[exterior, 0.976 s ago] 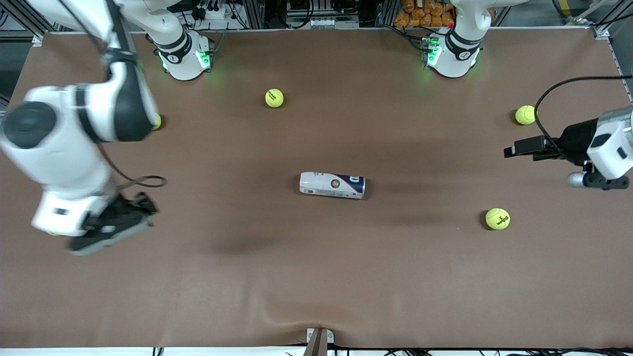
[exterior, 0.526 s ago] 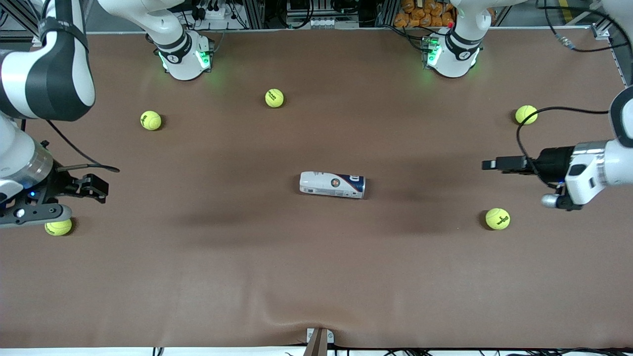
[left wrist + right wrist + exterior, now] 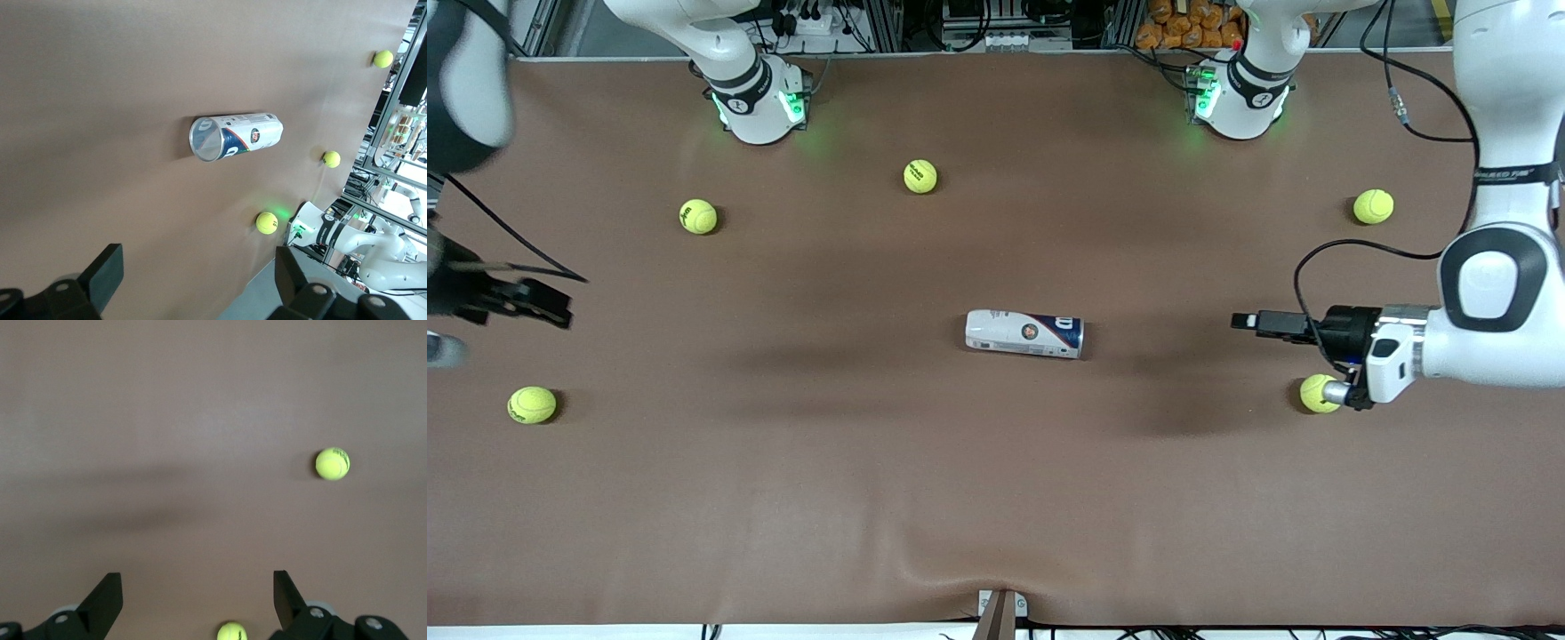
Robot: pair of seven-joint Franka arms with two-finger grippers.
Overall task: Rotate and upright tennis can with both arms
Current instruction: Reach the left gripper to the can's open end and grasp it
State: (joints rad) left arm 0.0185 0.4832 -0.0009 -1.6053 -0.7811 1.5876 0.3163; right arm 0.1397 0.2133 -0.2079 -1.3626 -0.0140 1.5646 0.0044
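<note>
Left gripper [image 3: 1249, 321] fingers spread wide, nothing between them; in the left wrist view both black fingertips [image 3: 107, 273] frame bare mat with the can showing between them farther off. This gripper hangs in the air over the brown table [image 3: 996, 498] toward the left arm's end, pointing at the tennis can [image 3: 1024, 333] but well apart from it. Its wrist partly covers a tennis ball [image 3: 1313, 392] on the mat below. Right gripper [image 3: 534, 302] also released, fingers apart and empty, as the right wrist view shows with both fingertips [image 3: 105, 597] over bare mat; it sits at the edge of the front view over the right arm's end of the table, blurred. Tennis can lies on its side about mid-table, long axis running between the two arms' ends, dark-blue end with the W logo toward the left arm's end, white end toward the right arm's; the left wrist view looks at its silvery rimmed end. Neither gripper touches it. Loose tennis balls: one [image 3: 532, 404] near the right gripper and nearer the camera, one [image 3: 698, 216] and one [image 3: 920, 176] closer to the bases, one [image 3: 1372, 206] toward the left arm's end. Both arm bases glow green along the table edge.
</note>
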